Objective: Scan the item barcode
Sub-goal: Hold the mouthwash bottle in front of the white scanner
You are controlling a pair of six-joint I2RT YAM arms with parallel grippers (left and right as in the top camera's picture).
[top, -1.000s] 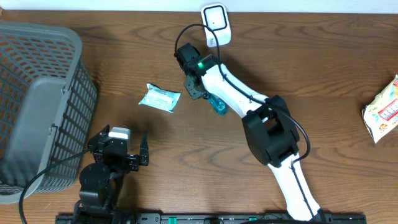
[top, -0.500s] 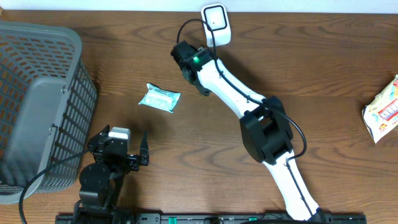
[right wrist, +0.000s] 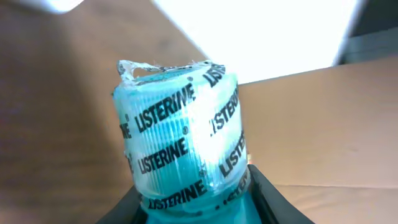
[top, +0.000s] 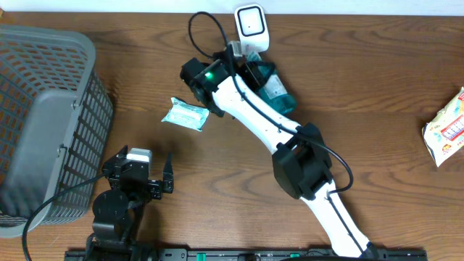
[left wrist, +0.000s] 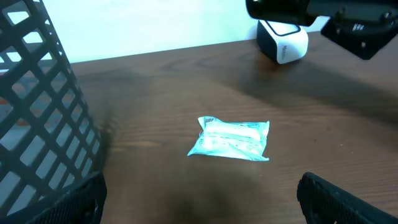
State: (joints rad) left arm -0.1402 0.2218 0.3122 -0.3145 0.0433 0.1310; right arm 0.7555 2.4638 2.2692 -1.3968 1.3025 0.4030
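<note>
Clamps the teal plastic Listerine bottle (right wrist: 180, 149) in the right gripper (top: 252, 71), just beside the white boxy scanner (top: 251, 23). Holds the left gripper (left wrist: 208, 202) spread wide, facing a flat teal packet (left wrist: 231, 138).

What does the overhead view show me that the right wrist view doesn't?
Only the overhead: the basket, the small teal packet, the snack bag at the far right, and the scanner seen clearly. Only the right wrist: the LISTERINE lettering on the wrap around the cap, torn at the top; a pale blur in its top-left corner may be the scanner. Both: the mouthwash bottle, held in the jaws of the right gripper.
</note>
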